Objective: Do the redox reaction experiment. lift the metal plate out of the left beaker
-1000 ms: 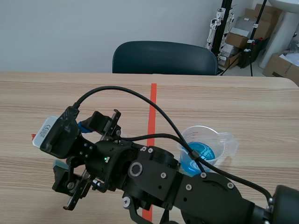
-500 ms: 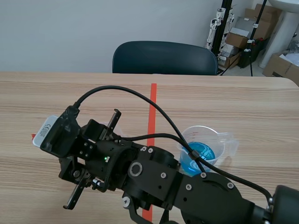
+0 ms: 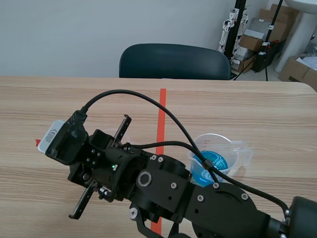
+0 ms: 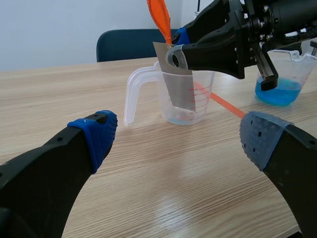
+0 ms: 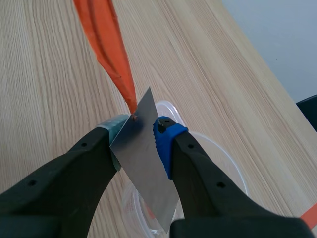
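Hiding left beaker [image 4: 203, 99]: right arm [image 3: 173, 193]

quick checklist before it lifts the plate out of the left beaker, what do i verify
1. Right gripper shut on the metal plate: not yet, still closing.
2. Plate clear of the left beaker: not ok, its lower end is inside.
3. Left beaker upright: ok.
4. Left gripper open, apart from the beaker: ok.
5. Blue-liquid beaker off to the side of the lift: ok.
6. Plate dripping: cannot tell.
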